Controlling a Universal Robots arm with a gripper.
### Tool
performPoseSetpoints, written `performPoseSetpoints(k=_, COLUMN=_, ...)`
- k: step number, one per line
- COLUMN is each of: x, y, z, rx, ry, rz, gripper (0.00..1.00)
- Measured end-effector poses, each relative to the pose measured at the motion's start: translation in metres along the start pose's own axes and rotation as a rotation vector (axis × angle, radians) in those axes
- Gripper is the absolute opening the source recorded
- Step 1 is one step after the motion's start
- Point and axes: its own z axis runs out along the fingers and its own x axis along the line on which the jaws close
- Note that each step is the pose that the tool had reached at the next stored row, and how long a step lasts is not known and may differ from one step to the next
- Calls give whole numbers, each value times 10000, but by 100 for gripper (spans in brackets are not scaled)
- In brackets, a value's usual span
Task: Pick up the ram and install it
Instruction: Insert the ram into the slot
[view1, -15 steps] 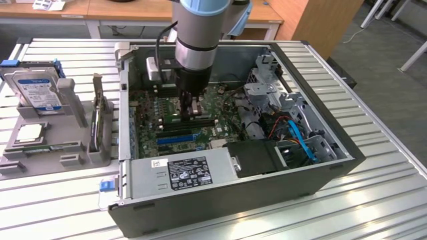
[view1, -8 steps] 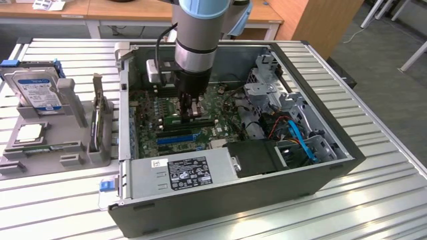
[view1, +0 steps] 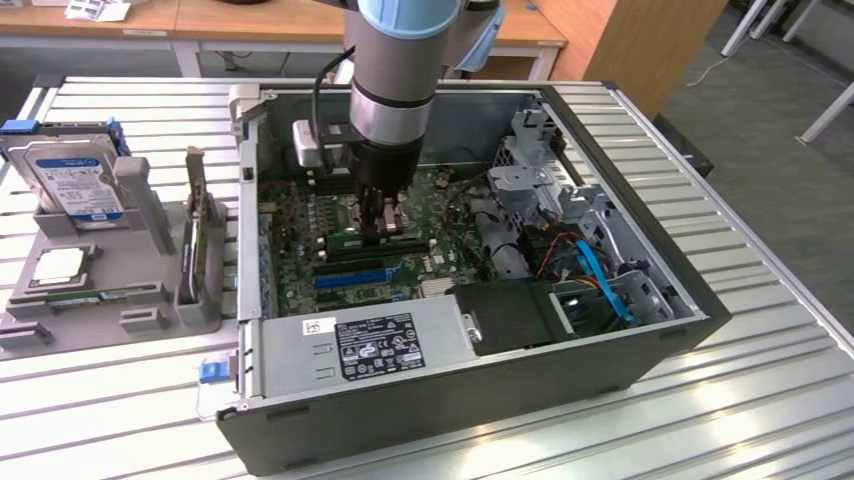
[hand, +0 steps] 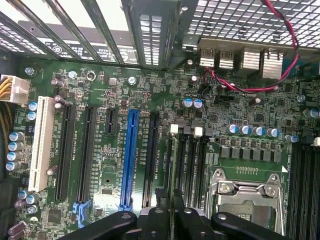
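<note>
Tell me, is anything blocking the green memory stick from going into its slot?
Nothing I can see. The gripper holds the memory stick on edge, right over the black slots. No wire or part lies between them; the red wire runs farther off.

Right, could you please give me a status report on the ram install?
Tool shut on the ram, low inside the case. Ram edge-on along the memory slots, seating cannot tell. Red cable lies apart from it.
</note>
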Motion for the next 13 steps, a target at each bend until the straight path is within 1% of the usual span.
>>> performPoseSetpoints(k=13, x=-17, y=-3, z=2, rx=0, ry=0, rz=1, gripper=14)
